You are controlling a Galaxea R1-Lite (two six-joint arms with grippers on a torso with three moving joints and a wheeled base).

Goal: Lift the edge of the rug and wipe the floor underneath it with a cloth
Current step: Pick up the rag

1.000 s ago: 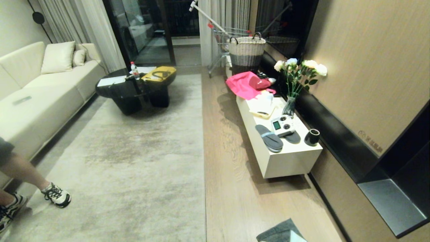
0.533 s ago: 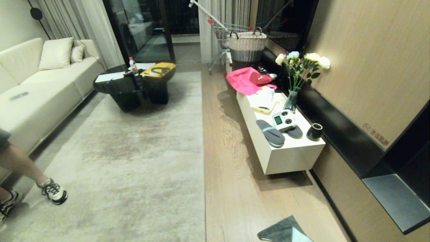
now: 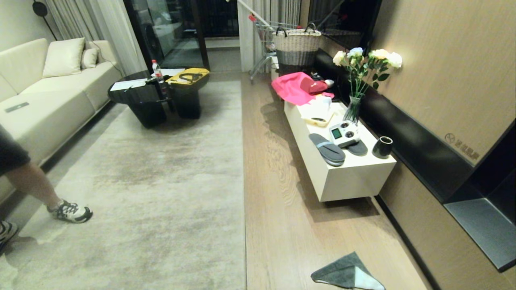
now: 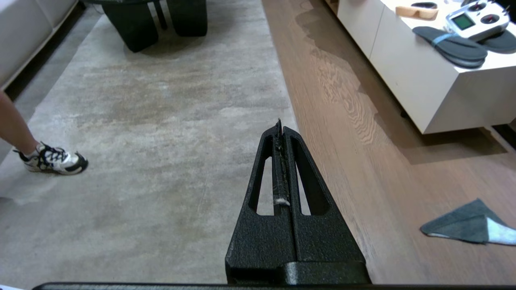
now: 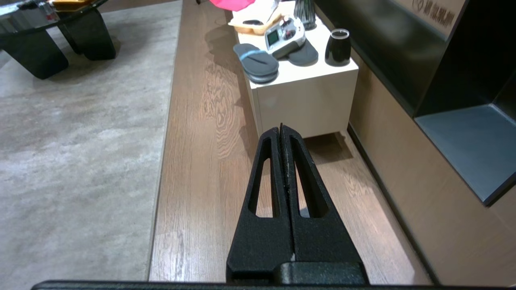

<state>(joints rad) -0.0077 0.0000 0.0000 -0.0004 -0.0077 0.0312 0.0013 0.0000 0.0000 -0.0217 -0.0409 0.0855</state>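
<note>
Head view shows nothing done: cloth (image 3: pixel 346 277) lies loose on floor (image 3: pixel 278 209), rug edge (image 3: pixel 244 201) flat, left claw (image 4: pixel 281 125) and right claw (image 5: pixel 281 128) pinched closed, empty.

The rug (image 3: pixel 161 181) is mottled beige-grey with darker brownish patches, and its straight rug edge (image 3: pixel 244 193) meets the floor (image 3: pixel 282 225) of light brown wood-grain planks. The cloth (image 3: pixel 346 276) is dark grey with one pale whitish corner. The low cabinet (image 3: pixel 346 181) is white and carries dark grey slippers (image 3: pixel 327 149), a black cup (image 3: pixel 382 147) and bright pink fabric (image 3: pixel 292 88). The coffee table (image 3: pixel 153 96) is black, the sofa (image 3: pixel 44 96) cream.
</note>
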